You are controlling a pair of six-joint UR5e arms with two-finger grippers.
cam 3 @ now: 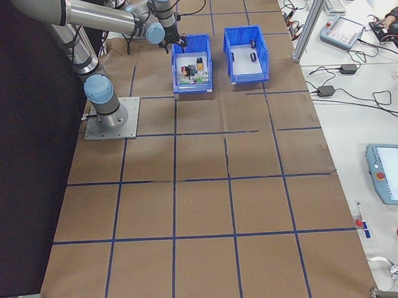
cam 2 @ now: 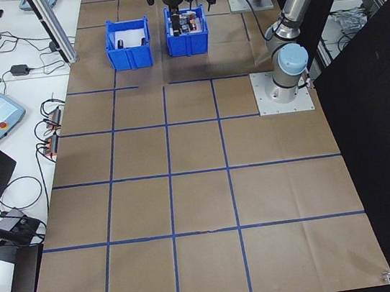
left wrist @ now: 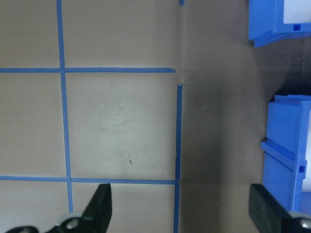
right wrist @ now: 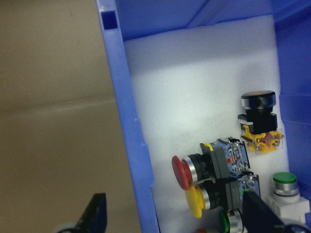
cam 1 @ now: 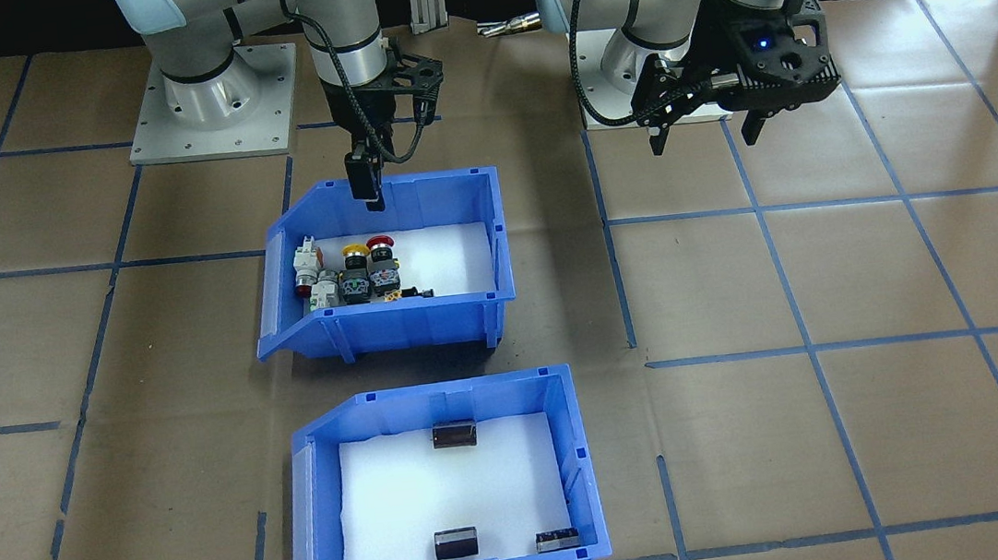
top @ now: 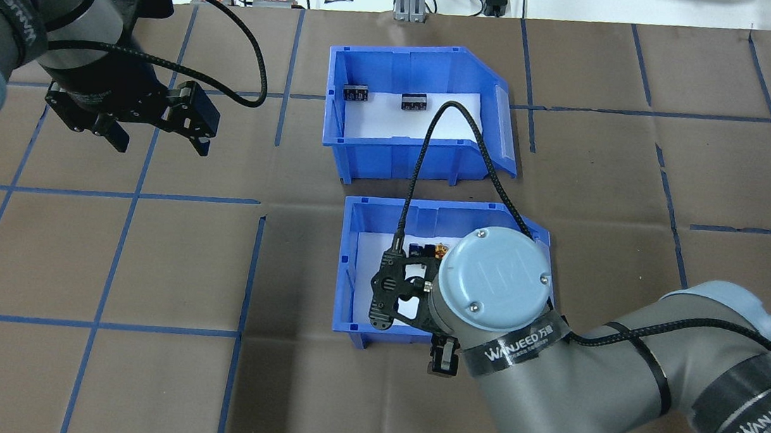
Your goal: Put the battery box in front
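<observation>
The battery box (cam 1: 512, 401) is a blue bin with a white foam liner and three black batteries (cam 1: 453, 433). It stands on the table on the side away from the robot's base, seen in the overhead view as the farther bin (top: 398, 157). Neither gripper touches it. My right gripper (right wrist: 175, 216) is open and straddles the back wall (right wrist: 124, 97) of the switch bin (cam 1: 402, 327), one finger outside and one inside. My left gripper (cam 1: 704, 140) hangs open and empty above bare table, well to the side of both bins (top: 161, 145).
The switch bin (top: 346, 276) holds red, yellow and green push-buttons (right wrist: 194, 179) and sits between the battery box and the robot, a narrow gap apart. Brown paper with blue tape lines (left wrist: 179, 131) covers the table. Both arm bases (cam 1: 212, 106) stand behind the bins.
</observation>
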